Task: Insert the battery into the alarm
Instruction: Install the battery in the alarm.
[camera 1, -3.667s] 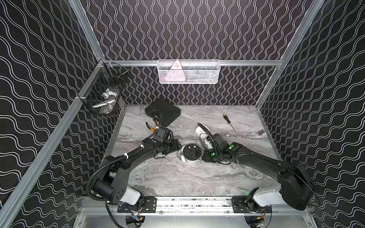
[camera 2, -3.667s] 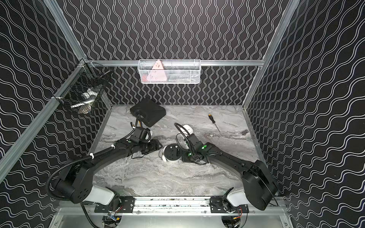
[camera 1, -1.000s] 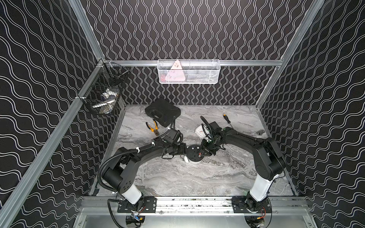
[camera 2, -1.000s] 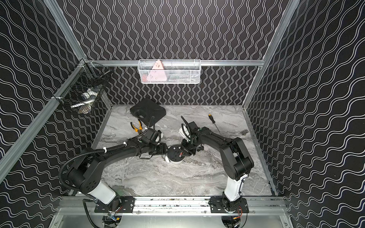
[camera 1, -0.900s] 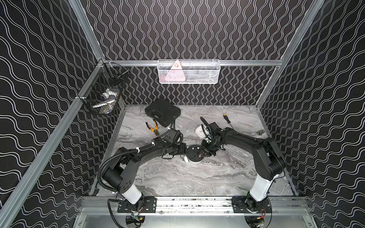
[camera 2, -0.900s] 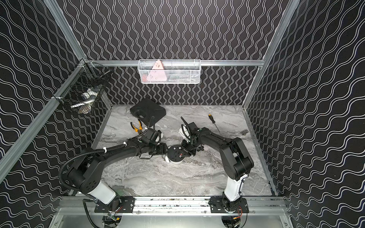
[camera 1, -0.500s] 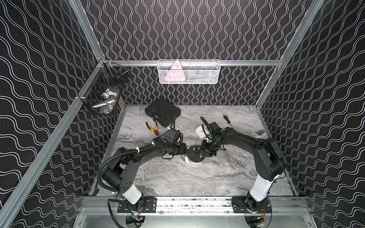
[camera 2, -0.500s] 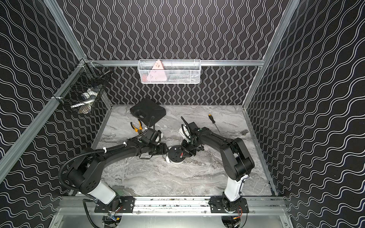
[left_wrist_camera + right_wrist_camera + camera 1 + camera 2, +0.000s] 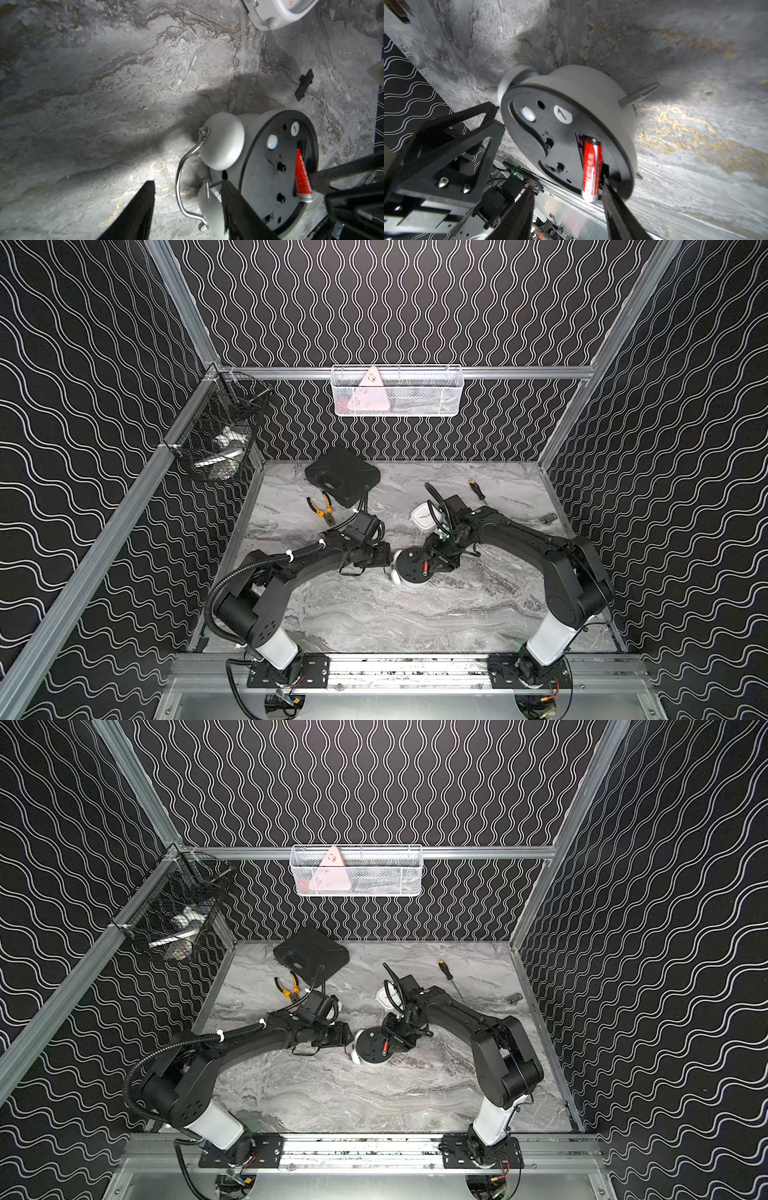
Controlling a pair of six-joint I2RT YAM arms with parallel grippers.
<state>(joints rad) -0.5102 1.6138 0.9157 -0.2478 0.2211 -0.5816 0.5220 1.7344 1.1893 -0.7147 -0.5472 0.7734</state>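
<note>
High on the back wall, a white mesh basket point(image 9: 436, 406) holds a pink-and-white triangular thing point(image 9: 370, 393). On the left wall a black wire basket point(image 9: 195, 464) holds pale, silvery things point(image 9: 226, 445) too small to name. Near the middle of the grey marbled table point(image 9: 374, 622) the alarm point(image 9: 409, 568) lies face down, black back up. The red battery point(image 9: 590, 166) sits tilted in its open slot, one end in and the other raised over the rim. The right gripper point(image 9: 568, 187) has its fingers apart, one just beside the battery and not clamped on it. The left gripper point(image 9: 187, 178) stands parted at the alarm's bells and handle. Farther back lie a black case point(image 9: 343, 477), orange-handled pliers point(image 9: 322, 509), a screwdriver point(image 9: 477, 489) and a small white clock point(image 9: 423, 516). Black walls with white wavy lines enclose it all.
</note>
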